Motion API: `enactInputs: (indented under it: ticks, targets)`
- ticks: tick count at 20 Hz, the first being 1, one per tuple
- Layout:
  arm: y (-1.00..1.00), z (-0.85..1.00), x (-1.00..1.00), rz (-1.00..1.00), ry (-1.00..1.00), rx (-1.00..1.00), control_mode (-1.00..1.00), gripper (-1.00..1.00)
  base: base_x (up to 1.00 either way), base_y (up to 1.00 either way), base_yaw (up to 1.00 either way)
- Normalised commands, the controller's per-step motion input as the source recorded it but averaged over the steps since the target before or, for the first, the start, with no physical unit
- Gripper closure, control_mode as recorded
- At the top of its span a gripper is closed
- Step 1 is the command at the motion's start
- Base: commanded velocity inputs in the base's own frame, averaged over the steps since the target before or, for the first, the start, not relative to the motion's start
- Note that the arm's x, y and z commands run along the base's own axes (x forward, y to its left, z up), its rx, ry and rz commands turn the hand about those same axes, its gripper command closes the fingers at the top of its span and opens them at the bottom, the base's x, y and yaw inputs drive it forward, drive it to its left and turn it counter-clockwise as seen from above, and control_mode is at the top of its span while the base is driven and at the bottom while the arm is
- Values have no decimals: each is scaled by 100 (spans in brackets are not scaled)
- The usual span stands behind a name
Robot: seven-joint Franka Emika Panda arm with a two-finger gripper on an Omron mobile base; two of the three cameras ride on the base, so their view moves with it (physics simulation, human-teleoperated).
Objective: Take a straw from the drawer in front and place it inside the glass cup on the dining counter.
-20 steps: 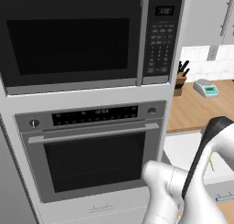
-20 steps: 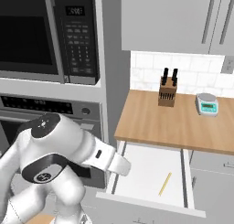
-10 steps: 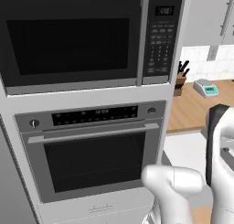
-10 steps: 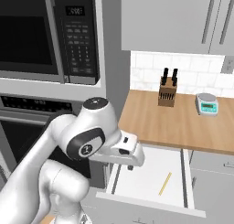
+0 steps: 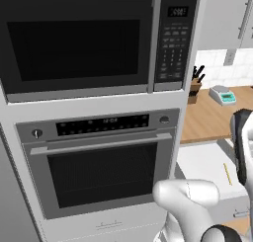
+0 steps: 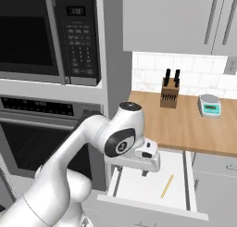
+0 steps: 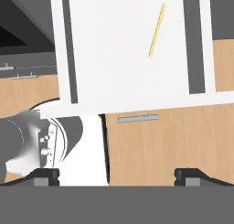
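Drawer [image 6: 185,168] is pulled out under the wooden worktop [image 6: 194,124], white inside showing. Straw [image 6: 167,186] lies flat on the drawer floor, toward its right side, apart from the walls; also seen in the hand view [image 7: 156,30] and left base view [image 5: 227,173]. Gripper [image 6: 145,171] hangs above the drawer's left half, jaws spread wide, holding nothing. Step in hand looks like reaching for the straw. To do it well: shift across until the straw sits between the fingertips, turn the wrist so the jaws close across its thin width, descend almost to the floor, then close gently. Risk: straw rolls or slips out.
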Motion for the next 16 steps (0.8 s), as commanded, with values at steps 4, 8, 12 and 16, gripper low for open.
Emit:
enactInputs:
  ticks: [4,8,12,16]
  targets:
    - [-26,-33,37,0,0,10,-100,-100,0,0,0]
    - [-17,-44,51,0,0,0,-100,-100,0,0,0]
    - [-26,-48,51,0,0,0,-100,-100,0,0,0]
    - [-37,-50,40,0,0,0,-100,-100,0,0,0]
